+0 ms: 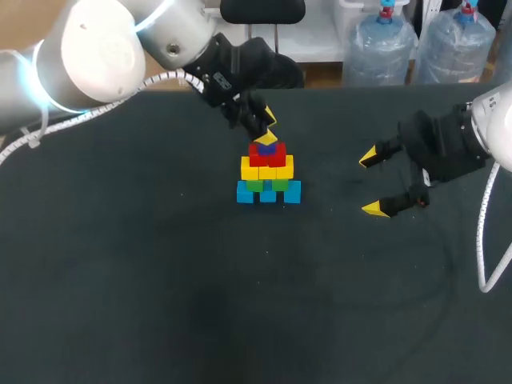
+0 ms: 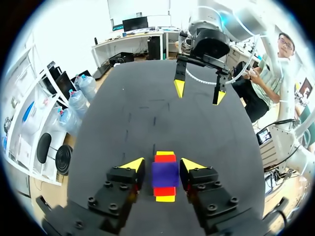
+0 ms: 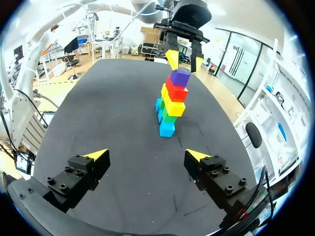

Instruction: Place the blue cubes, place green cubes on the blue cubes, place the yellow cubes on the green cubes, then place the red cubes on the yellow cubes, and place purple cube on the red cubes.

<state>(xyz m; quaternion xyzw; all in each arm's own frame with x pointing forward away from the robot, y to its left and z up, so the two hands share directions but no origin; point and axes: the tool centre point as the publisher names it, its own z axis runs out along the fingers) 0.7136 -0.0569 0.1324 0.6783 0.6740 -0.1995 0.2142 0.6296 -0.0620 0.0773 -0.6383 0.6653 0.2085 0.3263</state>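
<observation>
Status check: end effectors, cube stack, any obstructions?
Left end effector open over purple cube, topping stack. Right end effector open, empty, off to the stack's side. Blue through purple layers standing. Nothing in the way.

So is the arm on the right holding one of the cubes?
No, the right arm's fingers stand wide apart with nothing between them, off to the side of the stack.

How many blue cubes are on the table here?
3, forming the bottom row: left blue cube, middle blue cube, right blue cube. More could hide behind.
</observation>
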